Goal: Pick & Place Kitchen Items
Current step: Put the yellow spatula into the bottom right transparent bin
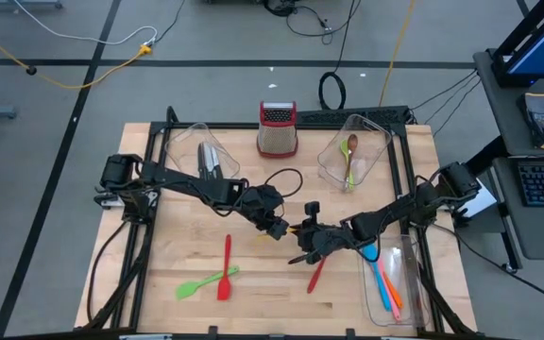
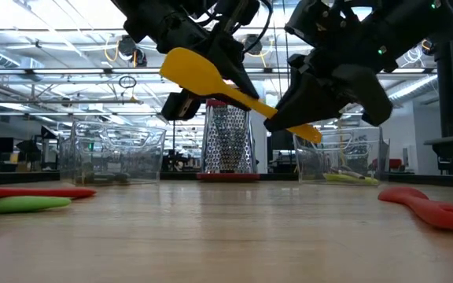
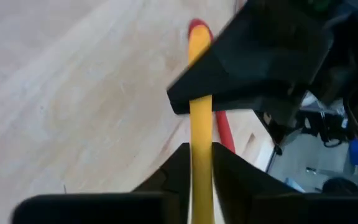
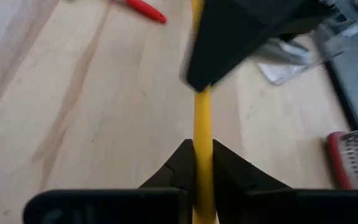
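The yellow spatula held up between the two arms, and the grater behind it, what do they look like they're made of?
Yellow spatula: likely silicone or soft plastic; uniform matte colour, rounded edges, no shine. Grater: metal, probably steel; silvery perforated walls that catch the light, with a red, seemingly plastic, rim at its base.

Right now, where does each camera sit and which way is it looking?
High: overhead, straight down; both arms meet above the wooden table.
Low: tabletop height, looking across at the box grater; arms enter from above.
Left wrist: past the left gripper along the yellow spatula.
Right wrist: past the right gripper, facing left.
Shared: both wrist views show the spatula between both grippers.
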Controlling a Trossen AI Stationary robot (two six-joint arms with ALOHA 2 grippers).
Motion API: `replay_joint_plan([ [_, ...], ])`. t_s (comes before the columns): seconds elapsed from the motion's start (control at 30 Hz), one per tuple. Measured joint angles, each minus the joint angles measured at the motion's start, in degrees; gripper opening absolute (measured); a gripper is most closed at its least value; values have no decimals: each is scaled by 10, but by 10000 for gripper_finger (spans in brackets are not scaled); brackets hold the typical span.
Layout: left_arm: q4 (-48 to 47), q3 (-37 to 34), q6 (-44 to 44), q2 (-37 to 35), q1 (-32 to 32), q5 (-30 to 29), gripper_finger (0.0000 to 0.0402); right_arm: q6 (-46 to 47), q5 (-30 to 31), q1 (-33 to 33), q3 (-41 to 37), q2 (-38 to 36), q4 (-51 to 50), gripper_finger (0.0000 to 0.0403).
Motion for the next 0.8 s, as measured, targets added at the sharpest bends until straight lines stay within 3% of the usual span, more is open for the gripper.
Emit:
replay_joint_plan([
  [0.27, 51, 0, 71, 0, 4, 0, 149, 39, -9, 1, 0, 0, -37, 21],
  [0.4, 103, 0, 148, -1, 27, 43, 183, 79, -42, 1, 0, 0, -66, 21],
  [0.53, 118, 0, 206, -13, 63, 91, 199, 133, -54, 3, 0, -3, -106, 21],
  [0.8, 93, 0, 374, -77, 104, 31, 202, 281, -53, 9, 1, -71, -217, 21],
])
